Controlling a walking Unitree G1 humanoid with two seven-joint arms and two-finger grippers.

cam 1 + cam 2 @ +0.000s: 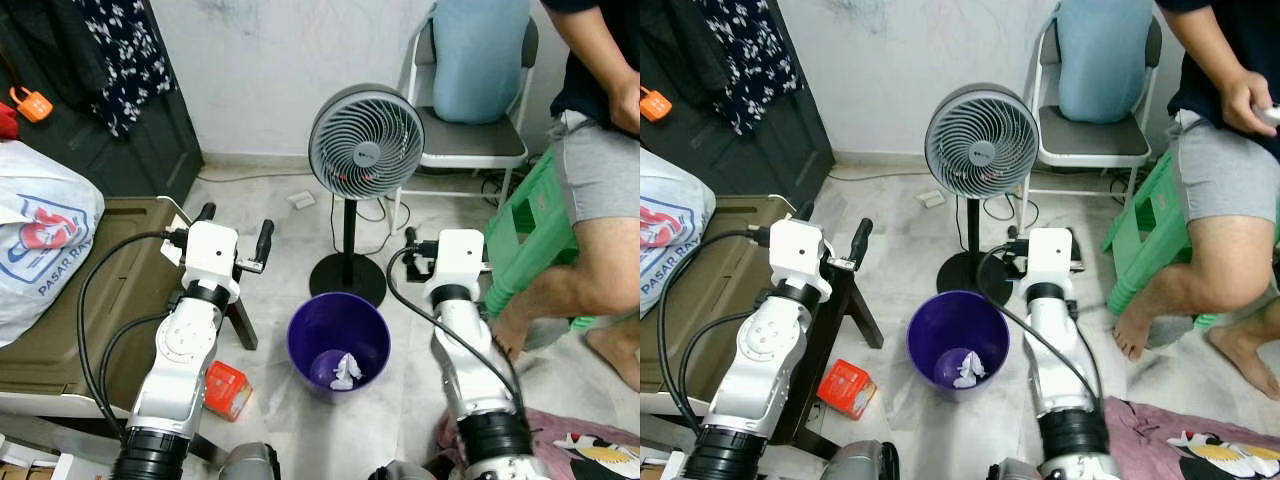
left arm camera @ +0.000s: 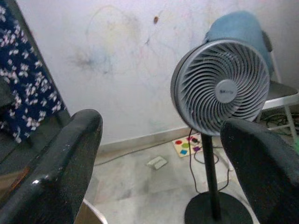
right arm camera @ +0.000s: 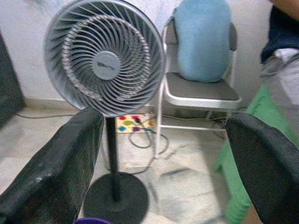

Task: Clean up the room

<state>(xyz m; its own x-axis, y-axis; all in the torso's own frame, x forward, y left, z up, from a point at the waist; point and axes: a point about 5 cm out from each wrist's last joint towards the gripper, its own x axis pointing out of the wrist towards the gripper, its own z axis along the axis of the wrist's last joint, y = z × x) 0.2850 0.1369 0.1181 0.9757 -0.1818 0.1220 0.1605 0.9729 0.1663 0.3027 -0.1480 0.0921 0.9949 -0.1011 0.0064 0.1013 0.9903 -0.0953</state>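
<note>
We've got both arms up on either side of the purple bin point(image 1: 338, 340), crumpled paper point(image 1: 345, 370) inside. Left gripper point(image 1: 235, 228) and right gripper point(image 3: 163, 163) both spread wide, holding nothing, facing the fan point(image 1: 365, 142).

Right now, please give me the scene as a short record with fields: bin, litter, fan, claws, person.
bin: purple bin on the floor between both arms, crumpled white paper inside
litter: orange box on the floor beside the left arm
fan: grey standing fan behind the bin
left claw: open, holds nothing
right claw: open, holds nothing
person: seated at right, bare foot near the right arm
</note>
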